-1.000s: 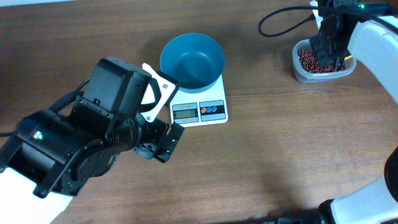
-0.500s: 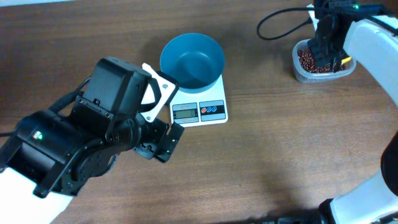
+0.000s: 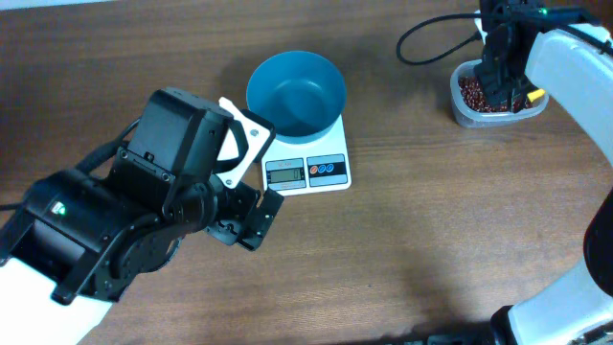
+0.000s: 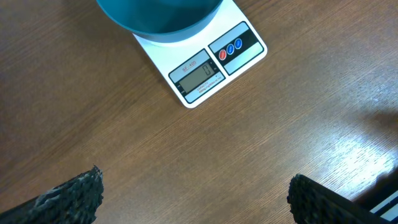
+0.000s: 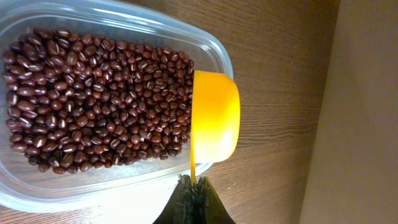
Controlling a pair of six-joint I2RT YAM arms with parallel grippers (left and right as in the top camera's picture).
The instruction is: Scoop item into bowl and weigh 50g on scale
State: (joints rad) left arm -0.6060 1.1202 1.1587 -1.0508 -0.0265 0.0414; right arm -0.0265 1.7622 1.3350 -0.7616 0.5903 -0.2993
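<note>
Overhead and wrist views, we logged: right gripper [image 5: 193,198] clamped on yellow scoop [image 5: 215,118] over beans [image 5: 93,99] in clear tub [image 5: 118,190], far right; left gripper [image 4: 196,200] spread wide, empty; teal bowl [image 3: 295,88] sat on scale [image 3: 305,174].

Teal bowl [image 3: 296,91], white scale [image 3: 326,142], greyish display [image 3: 284,173]

A robotics lab: cabled robot arms [image 3: 124,240] at a wooden table [image 3: 431,240].

Round teal-blue plastic bowl [image 3: 296,91] sits on the small white square scale [image 3: 321,172], toward its back, grey digital display [image 3: 284,173] in front. Well apart, far right, the clear plastic tub [image 3: 484,119] holds small reddish-brown beans [image 5: 93,99]; yellow plastic scoop [image 5: 214,118] at its right rim.
</note>
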